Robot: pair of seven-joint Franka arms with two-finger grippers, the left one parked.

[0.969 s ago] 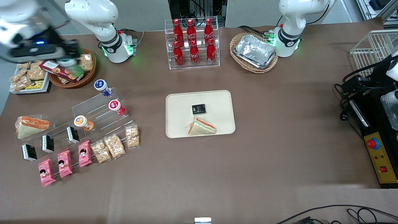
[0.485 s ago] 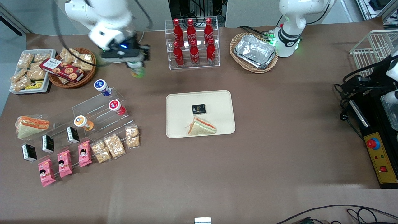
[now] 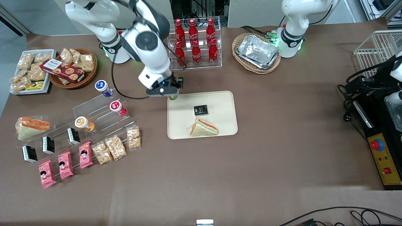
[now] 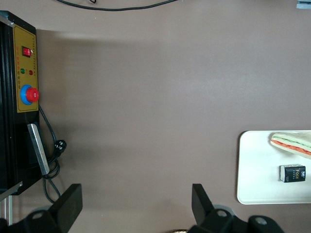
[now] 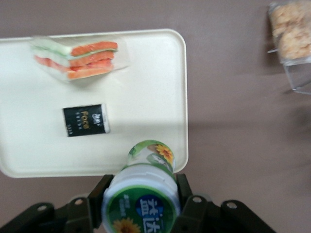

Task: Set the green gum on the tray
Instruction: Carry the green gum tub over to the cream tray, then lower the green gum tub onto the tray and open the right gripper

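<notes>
The gripper [image 3: 171,94] is clamped on the green gum [image 5: 146,187] — in the right wrist view its fingers [image 5: 183,194] press the bottle's sides just under the white lid, and the green body points down toward the tray [image 5: 146,92]. Seen from the front, only a sliver of the green gum [image 3: 173,97] shows under the hand, held over the tray's [image 3: 220,103] corner that lies farthest from the front camera, at the working arm's end.

Below the gripper, on the tray, a small black packet [image 3: 200,110] lies near the middle, and a wrapped sandwich [image 3: 204,128] sits nearer the front camera than the packet — the two are apart, and neither touches the bottle.

Farther out toward the working arm's end of the table stands a clear stepped display [image 3: 100,108] holding a blue-lidded bottle [image 3: 103,87], a red bottle [image 3: 118,108] and an orange bottle [image 3: 83,123].
</notes>
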